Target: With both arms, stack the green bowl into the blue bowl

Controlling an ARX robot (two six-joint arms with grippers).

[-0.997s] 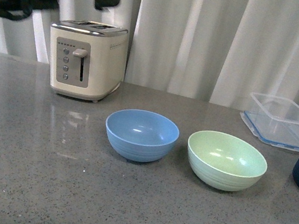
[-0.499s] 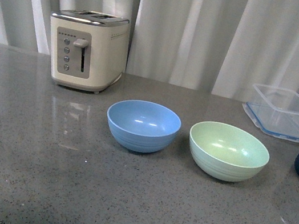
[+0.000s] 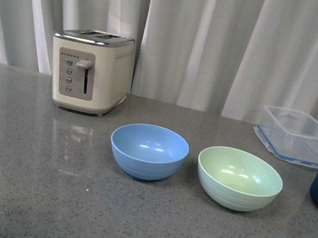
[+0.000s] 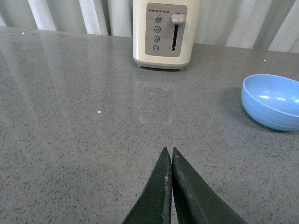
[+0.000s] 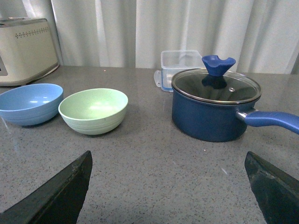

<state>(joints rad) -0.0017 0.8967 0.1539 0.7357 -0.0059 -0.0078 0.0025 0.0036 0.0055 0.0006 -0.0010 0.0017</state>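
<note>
The blue bowl and the green bowl stand side by side on the grey counter, upright and empty, a small gap between them. Neither arm shows in the front view. In the left wrist view my left gripper is shut with nothing in it, low over bare counter, and the blue bowl lies well off to one side ahead. In the right wrist view my right gripper stands wide open over the counter, with the green bowl and the blue bowl ahead of one finger.
A cream toaster stands at the back left. A clear container with a blue rim sits at the back right. A dark blue lidded pot, handle pointing away from the bowls, stands close to the green bowl's far side.
The black arm at the top left one second ago has left the front view. The view itself has shifted, so toaster and bowls sit a little lower than half a second ago. Bowls have not moved.
</note>
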